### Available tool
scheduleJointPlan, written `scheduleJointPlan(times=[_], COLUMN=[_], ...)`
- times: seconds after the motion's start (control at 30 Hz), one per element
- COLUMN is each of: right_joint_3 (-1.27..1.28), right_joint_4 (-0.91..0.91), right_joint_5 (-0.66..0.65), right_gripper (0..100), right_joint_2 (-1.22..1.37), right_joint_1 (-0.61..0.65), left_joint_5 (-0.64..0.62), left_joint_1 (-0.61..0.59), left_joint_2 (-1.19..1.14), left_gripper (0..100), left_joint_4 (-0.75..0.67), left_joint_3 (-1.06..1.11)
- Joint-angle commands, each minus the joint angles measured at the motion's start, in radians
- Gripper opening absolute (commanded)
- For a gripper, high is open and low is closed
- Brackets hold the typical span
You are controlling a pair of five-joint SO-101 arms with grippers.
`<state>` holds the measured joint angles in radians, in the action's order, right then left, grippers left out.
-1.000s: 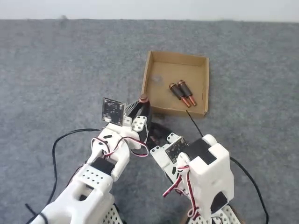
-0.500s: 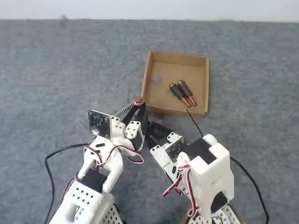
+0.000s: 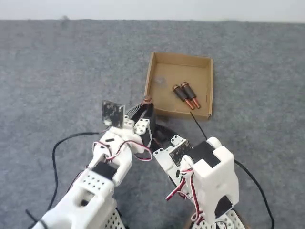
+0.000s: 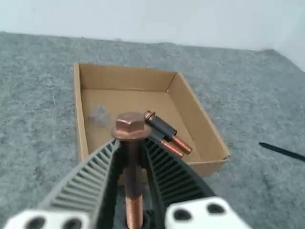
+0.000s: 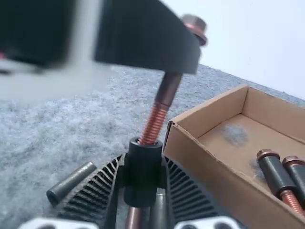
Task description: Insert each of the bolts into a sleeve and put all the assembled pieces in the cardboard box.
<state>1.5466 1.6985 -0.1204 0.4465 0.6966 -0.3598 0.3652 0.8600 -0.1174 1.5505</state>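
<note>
Prob. a lab/test bench: grey felt mat [image 3: 57, 62] under & around the cardboard box [image 3: 182, 57], plain white wall [image 3: 143, 8] behind it.

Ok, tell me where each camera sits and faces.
High view: above the table, looking down on left arm, right arm and the cardboard box.
Left wrist view: on the left arm, along the left gripper, shut on the bolt, toward the box.
Right wrist view: on the right arm, along the right gripper holding the sleeve.
All show the box; wrist views share the bolt.
</note>
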Motion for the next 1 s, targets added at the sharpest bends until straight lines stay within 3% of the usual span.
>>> scheduleJointPlan(times=[0.0,0.97], right_joint_3=[-0.011,-0.068], right_joint_4=[0.024,0.033], right_joint_5=[-0.037,-0.034], right_gripper=[0.6,0.6], right_joint_2=[-0.051,-0.054], right_joint_1=[0.002,-0.059], left_joint_5=[-0.005,0.0], left_joint_1=[-0.003,-0.002], left_joint_2=[-0.029,-0.031], left_gripper=[1,1], left_joint_4=[-0.041,0.003], left_joint_3=[-0.058,-0.007])
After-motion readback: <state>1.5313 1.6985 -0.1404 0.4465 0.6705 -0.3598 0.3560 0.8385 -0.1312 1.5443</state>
